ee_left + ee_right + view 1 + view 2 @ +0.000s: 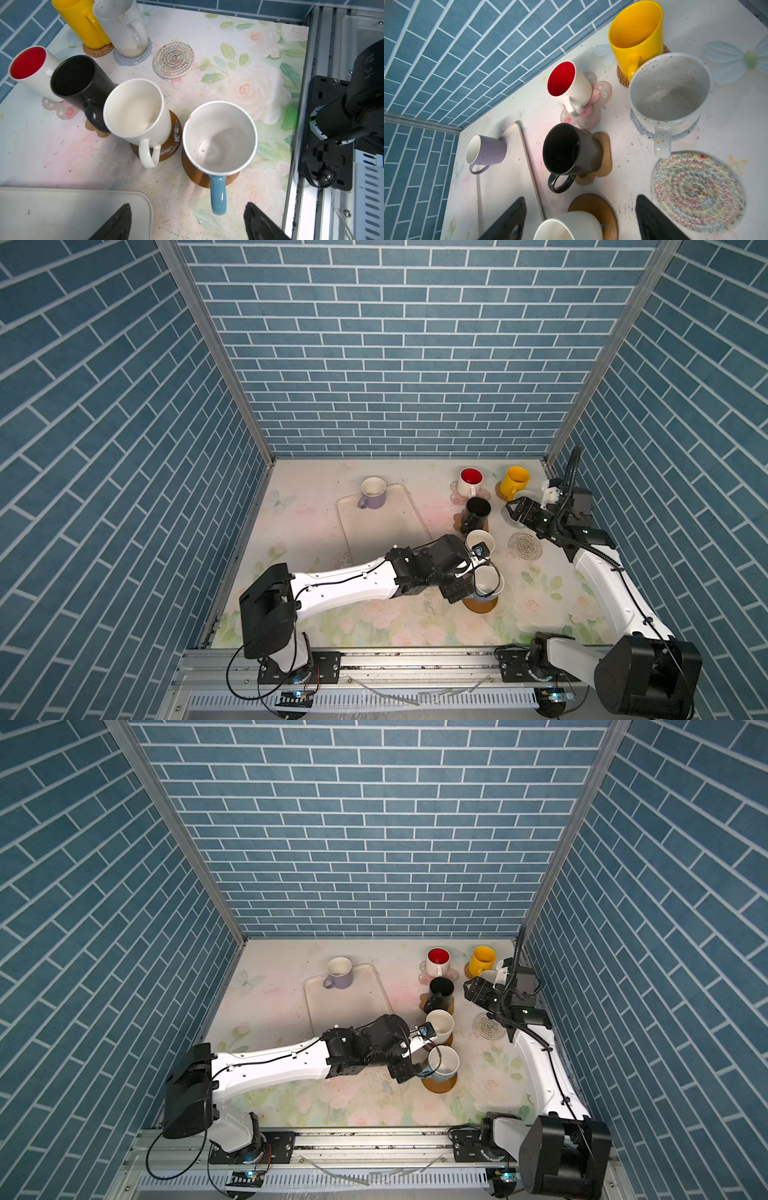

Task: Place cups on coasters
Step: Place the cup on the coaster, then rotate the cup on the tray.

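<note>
Across the flower-printed desk (374, 630) we count seven handled ceramic mugs and seven flat coasters, and six mugs stand each on a coaster of its own. Toward the back wall, the yellow mug (636, 31) stands on the round woven rattan coaster (620, 76), the speckled cream-white mug (669, 89) on the round blue woven coaster (638, 124) just beside it, and the white mug with a red inside (566, 83) on the pink flower-shaped coaster (600, 93). Nearer to us, in a row, the black mug (571, 149) sits on the brown cork paw-print coaster (605, 145), the plain cream-white mug (135, 110) on one brown disc coaster (166, 154), and the light blue mug (220, 137) on the second brown disc coaster (193, 172). The seventh, the lavender mug (490, 151), stands upright on the large cream rectangular tray (508, 187), well apart from the rest. One coaster, the whitish round spiral coaster (697, 193), lies bare near the speckled mug. Of the two hands, the left hand (187, 208) has its fingers (116, 224) spread wide on either side of the light blue mug's handle (218, 193), touching neither handle nor mug. The right hand (581, 198) hangs just beside the speckled mug, its fingers likewise apart and gripping nothing.
</note>
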Motion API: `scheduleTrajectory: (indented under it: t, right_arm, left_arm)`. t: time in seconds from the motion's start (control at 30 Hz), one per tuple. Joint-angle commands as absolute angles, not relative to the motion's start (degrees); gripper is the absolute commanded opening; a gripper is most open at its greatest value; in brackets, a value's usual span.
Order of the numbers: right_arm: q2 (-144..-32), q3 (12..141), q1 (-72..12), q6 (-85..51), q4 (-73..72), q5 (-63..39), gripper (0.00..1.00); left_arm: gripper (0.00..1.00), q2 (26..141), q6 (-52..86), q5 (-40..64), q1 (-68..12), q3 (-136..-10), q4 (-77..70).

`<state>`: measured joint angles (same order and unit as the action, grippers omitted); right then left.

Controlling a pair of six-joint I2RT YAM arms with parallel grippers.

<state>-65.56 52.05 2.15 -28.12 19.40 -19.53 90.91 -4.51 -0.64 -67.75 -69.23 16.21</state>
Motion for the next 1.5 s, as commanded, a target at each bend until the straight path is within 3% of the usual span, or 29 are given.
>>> scheduleTrajectory:
  t: [0.0,0.33,0.5,0.73,0.9,1.07,1.23,1.33,1.47]
  right_arm:
    - [-63.4,53.5,2.3,-26.5,22.0,-18.8,0.82]
    - [-61.2,56.7,-3.8,-26.1,26.6,-14.7,0.81]
    - [-63.6,59.6,-11.7,-25.6,27.6,-9.2,0.81]
    - [-70.3,63.8,-20.4,-26.3,25.2,-6.9,0.8]
    - [-75.4,67.3,-24.7,-25.3,24.2,-6.5,0.81]
    - [-79.4,69.3,-27.4,-24.4,23.0,-6.0,0.81]
    - [-82.2,70.6,-28.4,-23.8,21.3,-6.3,0.81]
    - [-83.4,71.2,-28.5,-23.5,20.3,-6.6,0.81]
    - [-85.0,72.1,-28.5,-22.8,19.3,-6.3,0.81]
  left_arm:
    - [0.87,87.4,-4.4,-5.1,-67.3,-67.8,18.4]
    - [0.87,76.6,2.5,-11.5,-59.6,-63.9,20.4]
    - [0.85,72.3,9.6,-13.0,-49.9,-61.5,21.4]
    - [0.76,73.0,19.7,-16.3,-37.2,-60.4,22.2]
    - [0.45,77.1,25.5,-14.1,-27.8,-60.4,21.0]
    - [0.3,84.2,27.0,-12.1,-22.6,-62.7,17.9]
    - [0.08,93.5,26.6,-9.5,-19.0,-68.2,17.1]
    - [0.0,98.4,26.7,-7.4,-17.0,-70.7,16.1]
    - [0.0,103.3,26.6,-5.4,-15.2,-72.9,13.9]
